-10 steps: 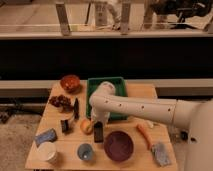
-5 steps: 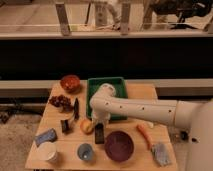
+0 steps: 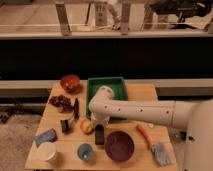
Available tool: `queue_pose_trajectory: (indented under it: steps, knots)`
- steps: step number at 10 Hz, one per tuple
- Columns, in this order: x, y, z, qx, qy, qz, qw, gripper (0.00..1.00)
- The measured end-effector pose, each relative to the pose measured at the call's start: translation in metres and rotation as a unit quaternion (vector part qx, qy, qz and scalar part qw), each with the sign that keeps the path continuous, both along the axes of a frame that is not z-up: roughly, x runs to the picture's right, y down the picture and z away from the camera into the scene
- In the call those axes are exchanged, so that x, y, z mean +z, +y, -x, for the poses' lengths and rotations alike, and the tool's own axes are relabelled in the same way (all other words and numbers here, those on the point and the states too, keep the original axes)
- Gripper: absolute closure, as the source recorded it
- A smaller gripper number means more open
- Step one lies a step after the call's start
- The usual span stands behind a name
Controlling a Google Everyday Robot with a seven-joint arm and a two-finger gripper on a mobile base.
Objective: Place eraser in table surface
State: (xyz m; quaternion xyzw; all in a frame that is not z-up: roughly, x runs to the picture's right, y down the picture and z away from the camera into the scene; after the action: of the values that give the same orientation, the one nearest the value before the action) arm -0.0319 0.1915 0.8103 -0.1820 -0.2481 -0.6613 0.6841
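Observation:
The eraser (image 3: 99, 134), a dark rectangular block, sits on the light wooden table surface (image 3: 135, 97) near the front middle, between an orange fruit (image 3: 87, 126) and a maroon bowl (image 3: 119, 145). My white arm reaches in from the right across the table. Its gripper (image 3: 98, 121) points down right above the eraser's far end; whether it touches the block does not show.
A green tray (image 3: 106, 87) stands at the back, with an orange bowl (image 3: 70, 82) and dark red fruit (image 3: 60, 101) to its left. A thin dark upright piece (image 3: 76, 108) and a stubby dark chunk (image 3: 65, 125) stand left of the gripper. A carrot (image 3: 144, 136) and a white cup (image 3: 47, 151) lie near the front.

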Motion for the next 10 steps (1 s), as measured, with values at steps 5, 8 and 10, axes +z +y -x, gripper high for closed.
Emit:
queue_pose_trajectory:
  steps: [5, 8, 10]
  knots:
    - [0.003, 0.002, 0.006, -0.02, -0.012, 0.008, 0.9997, 0.2]
    - [-0.001, 0.0, 0.009, -0.034, -0.004, 0.011, 0.9994, 0.2]
    - [-0.001, -0.001, 0.009, -0.034, -0.004, 0.011, 0.9994, 0.2]
